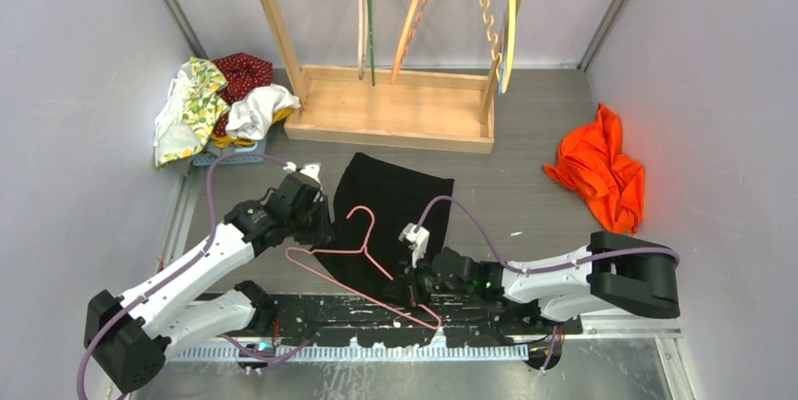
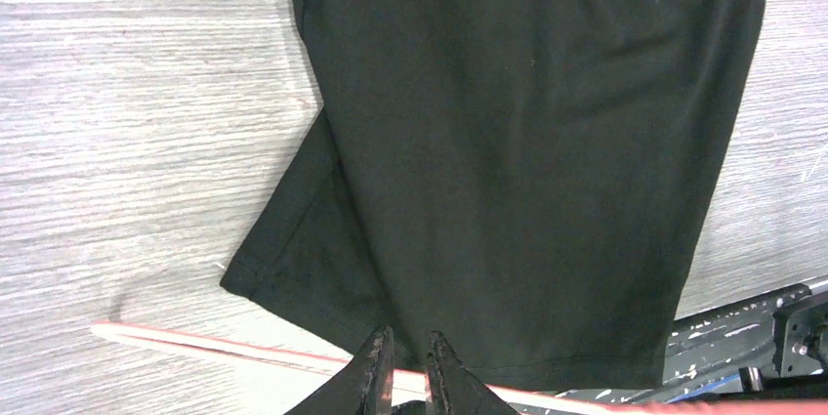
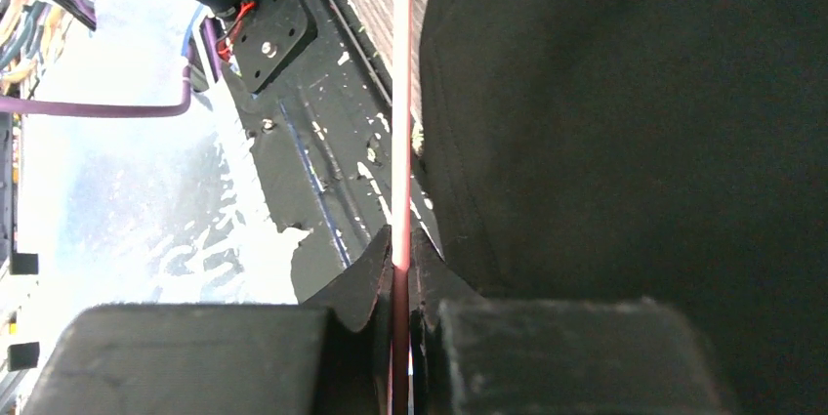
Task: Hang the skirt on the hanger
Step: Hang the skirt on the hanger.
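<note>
Skirt [image 1: 391,202], black, lies flat mid tabletop [image 1: 527,198], pink hanger [image 1: 360,250] over its 6 o'clock hem, my right end effector [image 1: 415,283] pinching the hanger at 5 o'clock, likely to steady it, my left end effector [image 1: 318,223] narrow at 8 o'clock, its grip unclear.

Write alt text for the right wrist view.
The right gripper is shut on a thin pink wire hanger, whose rod runs straight up the frame from its grip. A black fabric skirt fills the right side; a black white-flecked metal plate lies to the left.
</note>
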`<state>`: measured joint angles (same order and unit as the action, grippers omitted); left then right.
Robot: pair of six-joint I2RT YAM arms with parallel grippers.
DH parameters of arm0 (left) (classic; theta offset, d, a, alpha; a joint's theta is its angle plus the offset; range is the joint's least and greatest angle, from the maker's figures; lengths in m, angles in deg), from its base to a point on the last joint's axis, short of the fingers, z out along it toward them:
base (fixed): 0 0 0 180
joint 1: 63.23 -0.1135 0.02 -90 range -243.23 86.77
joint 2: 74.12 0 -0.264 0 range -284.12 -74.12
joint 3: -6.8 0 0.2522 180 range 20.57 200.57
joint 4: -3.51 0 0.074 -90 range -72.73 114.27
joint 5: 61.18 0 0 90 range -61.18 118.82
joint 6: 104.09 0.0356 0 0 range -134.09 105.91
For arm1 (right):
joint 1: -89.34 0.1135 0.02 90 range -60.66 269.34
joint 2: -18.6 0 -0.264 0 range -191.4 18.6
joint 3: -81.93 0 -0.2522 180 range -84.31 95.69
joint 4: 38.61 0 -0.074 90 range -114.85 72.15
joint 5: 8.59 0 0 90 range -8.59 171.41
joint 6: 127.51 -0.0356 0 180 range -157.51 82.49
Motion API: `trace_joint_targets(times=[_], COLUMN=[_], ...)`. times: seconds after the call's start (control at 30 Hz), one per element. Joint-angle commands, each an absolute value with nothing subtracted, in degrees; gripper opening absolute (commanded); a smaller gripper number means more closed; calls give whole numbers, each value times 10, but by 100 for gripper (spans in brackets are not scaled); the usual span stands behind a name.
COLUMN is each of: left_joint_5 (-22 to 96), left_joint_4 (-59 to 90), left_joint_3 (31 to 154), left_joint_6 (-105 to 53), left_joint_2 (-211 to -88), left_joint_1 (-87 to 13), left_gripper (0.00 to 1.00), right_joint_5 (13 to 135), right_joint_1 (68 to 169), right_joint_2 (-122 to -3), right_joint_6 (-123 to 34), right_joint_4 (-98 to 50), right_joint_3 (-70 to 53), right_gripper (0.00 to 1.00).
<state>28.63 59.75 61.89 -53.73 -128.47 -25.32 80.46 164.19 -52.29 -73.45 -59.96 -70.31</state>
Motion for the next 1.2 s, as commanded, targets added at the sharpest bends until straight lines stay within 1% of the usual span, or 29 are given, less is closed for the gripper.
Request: trace_joint_targets(times=[0.0, 0.13, 0.23, 0.5, 0.6, 0.77, 0.97, 1.17], left_joint_5=[259, 246, 230, 215, 215, 206, 193, 184], left_joint_4=[592, 574, 561, 562, 573, 574, 549, 543], left_joint_3=[610, 601, 598, 601, 601, 588, 574, 574], left_joint_6=[-550, -562, -574, -586, -588, -603, -623, -628], left_joint_2=[-1285, -1306, -1322, -1314, -1312, -1317, -1344, -1343], left_joint_1=[-244, -221, -202, -181, -168, -138, -109, -95], left_gripper=[19, 19, 18, 18, 18, 18, 15, 14], right_joint_5=[885, 969, 1045, 1046, 1032, 1037, 1090, 1107], right_joint_1=[1664, 1691, 1724, 1773, 1779, 1785, 1785, 1785], right_joint_2=[-502, -448, -434, -523, -563, -606, -586, -609], right_joint_6=[-751, -775, -791, -790, -791, -786, -776, -768], right_joint_4=[-648, -603, -572, -613, -651, -653, -575, -548], right_joint_3=[-718, -743, -756, -733, -729, -706, -675, -654], right_gripper=[1, 1, 1, 1, 1, 1, 1, 1])
